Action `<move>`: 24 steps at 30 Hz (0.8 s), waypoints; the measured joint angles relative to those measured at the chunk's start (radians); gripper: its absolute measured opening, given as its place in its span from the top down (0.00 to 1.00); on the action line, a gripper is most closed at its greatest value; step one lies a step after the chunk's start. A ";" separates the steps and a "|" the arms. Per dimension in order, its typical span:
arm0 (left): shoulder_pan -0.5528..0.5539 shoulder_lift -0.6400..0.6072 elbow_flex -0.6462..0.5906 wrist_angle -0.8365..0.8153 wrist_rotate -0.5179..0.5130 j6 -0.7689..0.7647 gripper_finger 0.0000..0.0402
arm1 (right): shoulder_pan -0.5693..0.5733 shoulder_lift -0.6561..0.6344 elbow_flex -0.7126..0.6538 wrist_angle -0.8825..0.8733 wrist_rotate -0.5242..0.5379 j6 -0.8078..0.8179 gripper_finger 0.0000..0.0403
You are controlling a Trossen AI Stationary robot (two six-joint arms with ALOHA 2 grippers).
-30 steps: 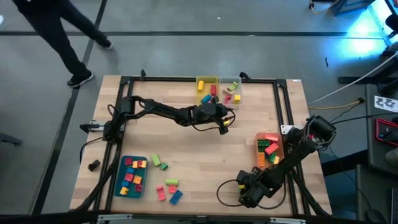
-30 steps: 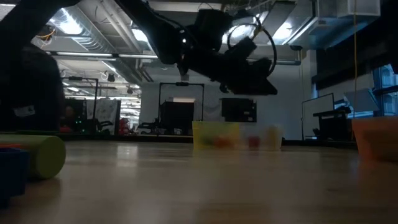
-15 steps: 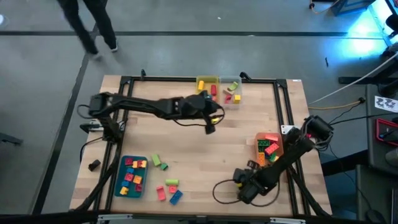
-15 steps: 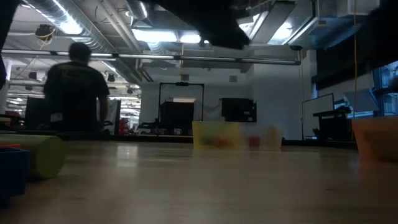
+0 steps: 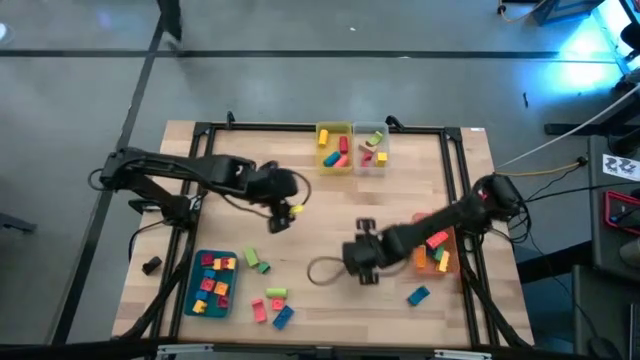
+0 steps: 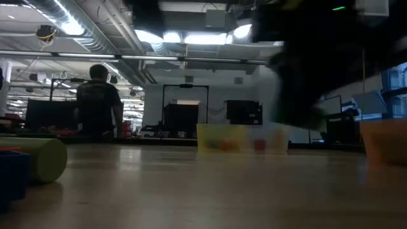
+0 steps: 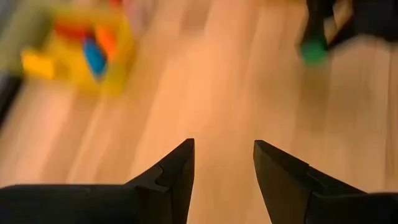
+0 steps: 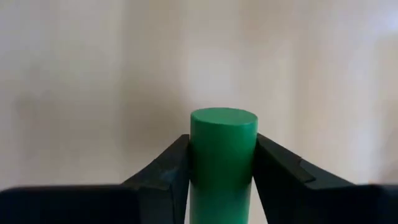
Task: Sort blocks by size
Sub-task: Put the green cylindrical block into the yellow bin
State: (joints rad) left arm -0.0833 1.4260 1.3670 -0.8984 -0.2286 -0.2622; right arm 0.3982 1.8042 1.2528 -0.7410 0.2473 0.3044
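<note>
Both arms swung centre | right gripper (image 5: 362, 258) clamped green block (image 8: 222, 158) lengthwise | left gripper (image 7: 222, 163) spread, empty | yellow bin (image 5: 333, 146) far side

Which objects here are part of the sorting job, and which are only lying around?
Job:
- green cylindrical block, clamped in the right gripper
- loose coloured plastic blocks on the wooden table
- blue block beside the orange bin
- teal bin, yellow bin, clear bin
- left gripper, open and empty

Lying around:
- small black object on the table near its left edge
</note>
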 joint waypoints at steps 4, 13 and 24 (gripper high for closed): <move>-0.060 -0.017 0.000 -0.218 0.001 -0.169 0.63 | -0.128 0.000 0.049 0.011 0.058 -0.202 0.60; -0.203 -0.009 -0.048 -0.344 0.001 -0.448 0.63 | -0.427 -0.001 0.096 0.286 0.094 -0.656 0.65; -0.338 -0.009 -0.123 -0.310 0.001 -0.586 0.63 | -0.725 -0.001 0.096 0.513 -0.053 -0.776 0.56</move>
State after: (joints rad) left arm -0.4216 1.4174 1.2438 -1.2080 -0.2279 -0.8481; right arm -0.3266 1.8034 1.3487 -0.2276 0.1945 -0.4719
